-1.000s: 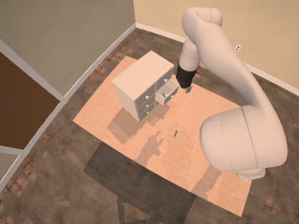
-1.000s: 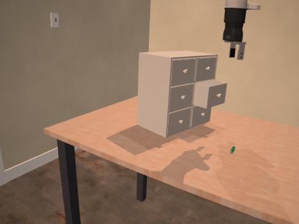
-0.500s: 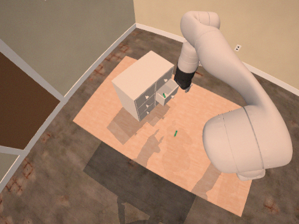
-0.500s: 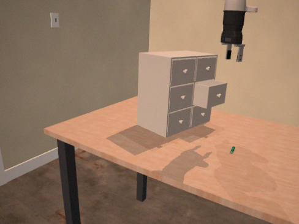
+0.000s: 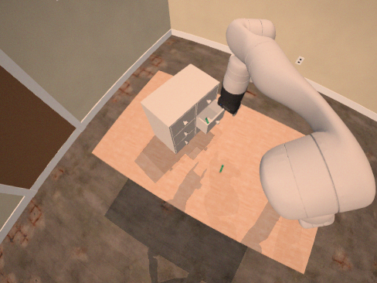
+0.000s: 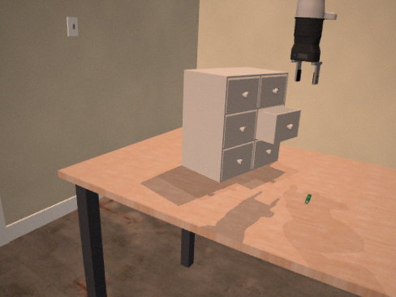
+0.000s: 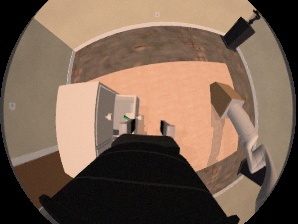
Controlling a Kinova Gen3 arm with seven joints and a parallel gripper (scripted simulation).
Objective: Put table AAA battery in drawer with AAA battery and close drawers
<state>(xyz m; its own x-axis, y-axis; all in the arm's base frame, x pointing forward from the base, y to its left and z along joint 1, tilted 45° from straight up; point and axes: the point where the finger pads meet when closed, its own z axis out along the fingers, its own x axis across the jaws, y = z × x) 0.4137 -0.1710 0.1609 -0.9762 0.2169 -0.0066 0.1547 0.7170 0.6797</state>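
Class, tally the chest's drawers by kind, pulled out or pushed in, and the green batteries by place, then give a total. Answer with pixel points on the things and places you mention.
Drawer pulled out (image 5: 203, 125) (image 6: 266, 126) (image 7: 119, 106): 1
Drawers pushed in: 5
Battery in the drawer (image 5: 207, 121) (image 7: 127, 118): 1
Battery on the table (image 5: 221, 168) (image 6: 308, 199): 1
Total: 8

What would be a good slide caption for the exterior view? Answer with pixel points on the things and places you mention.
The open claw (image 6: 307, 74) hangs above a six-drawer chest (image 6: 203, 122), one drawer (image 6: 287, 126) pulled out, a green battery (image 6: 308, 199) on the table (image 6: 134, 156).

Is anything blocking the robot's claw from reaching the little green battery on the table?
Nothing visible stands between the open claw and the table battery; the pulled-out drawer sits off to one side.
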